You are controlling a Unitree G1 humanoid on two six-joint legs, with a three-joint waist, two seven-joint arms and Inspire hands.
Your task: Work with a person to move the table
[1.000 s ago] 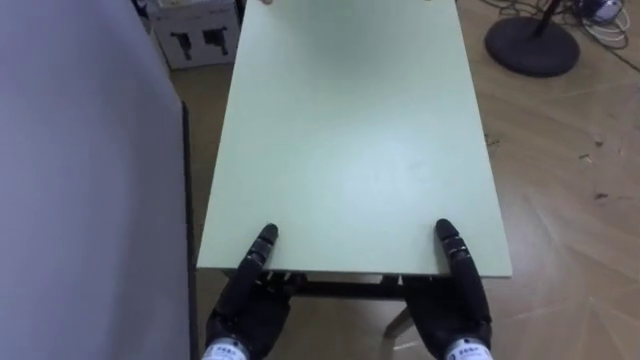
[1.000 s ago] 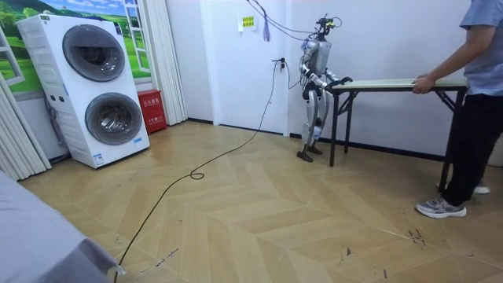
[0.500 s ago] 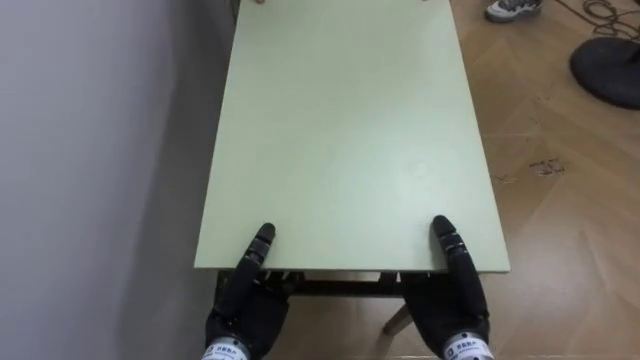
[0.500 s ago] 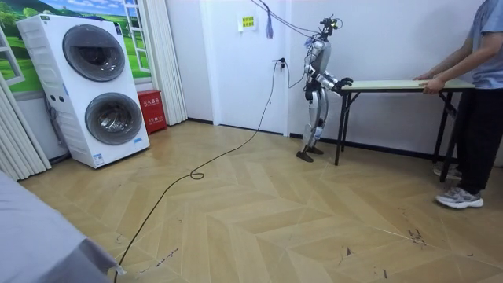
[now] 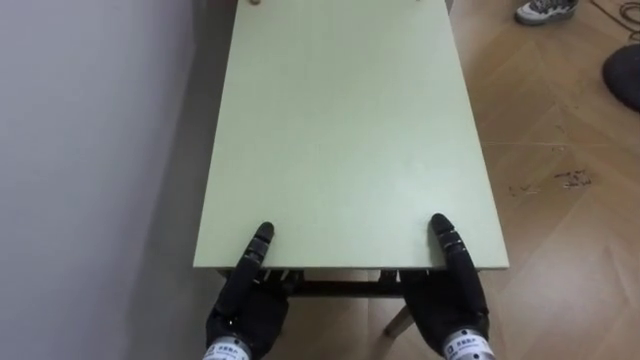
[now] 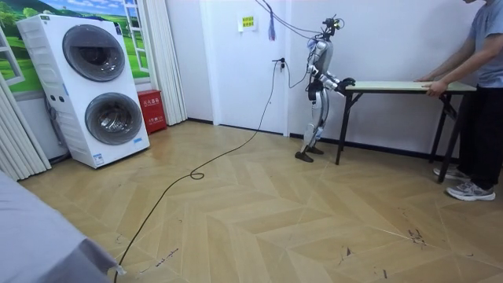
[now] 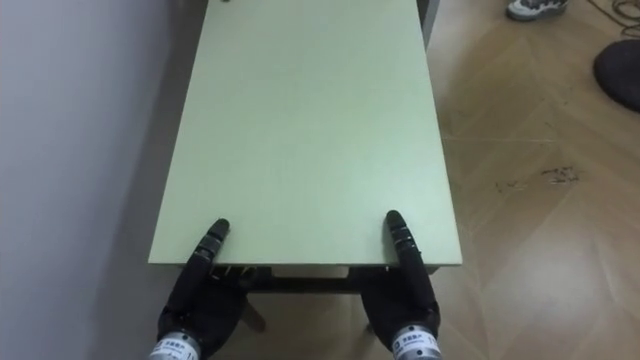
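Note:
A pale green table [image 5: 345, 130] stretches away from me, its long left side close to a white wall [image 5: 90, 150]. My left hand [image 5: 245, 305] grips the near edge left of centre, thumb on top and fingers under the board. My right hand [image 5: 455, 300] holds the same edge further right in the same way. In the room view I stand at the table's [image 6: 409, 84] left end. A person [image 6: 479, 86] holds the far end with both hands. A fingertip of the person [image 5: 258, 3] shows at the far edge.
Herringbone wood floor [image 5: 560, 200] lies to the table's right, with the person's shoe [image 5: 545, 10] and a dark round stand base [image 5: 625, 75] at the top right. Stacked white washing machines [image 6: 94, 86] and a red box [image 6: 151, 110] stand at the room view's left.
The robot, the table and the person have all moved toward the room view's right along the wall. The floor has slid past in the left eye view. Both hands keep their hold.

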